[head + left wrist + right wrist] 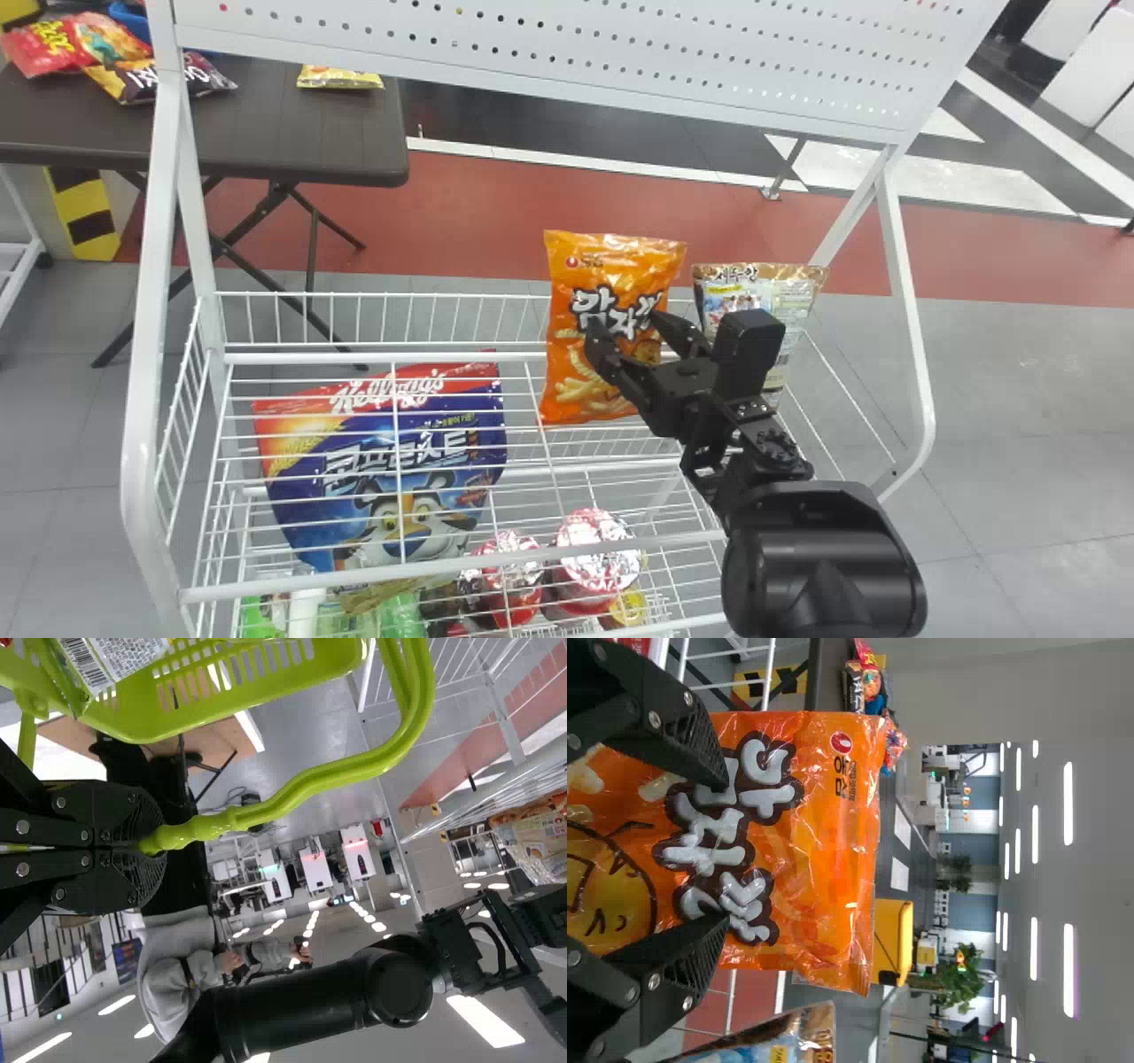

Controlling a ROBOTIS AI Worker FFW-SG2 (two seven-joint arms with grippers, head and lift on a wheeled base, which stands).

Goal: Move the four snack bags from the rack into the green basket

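Right pincer [624,321] wide at the orange bag [611,252].
Bold, dark-edged lettering fronts it, contact hard to judge; left pincer [152,842] clamped on the green basket's [177,725] handle [310,788].

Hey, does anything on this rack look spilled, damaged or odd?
Nothing stands out: the orange bag and the brown one stand upright side by side on the rack, and I see no tear or spill.
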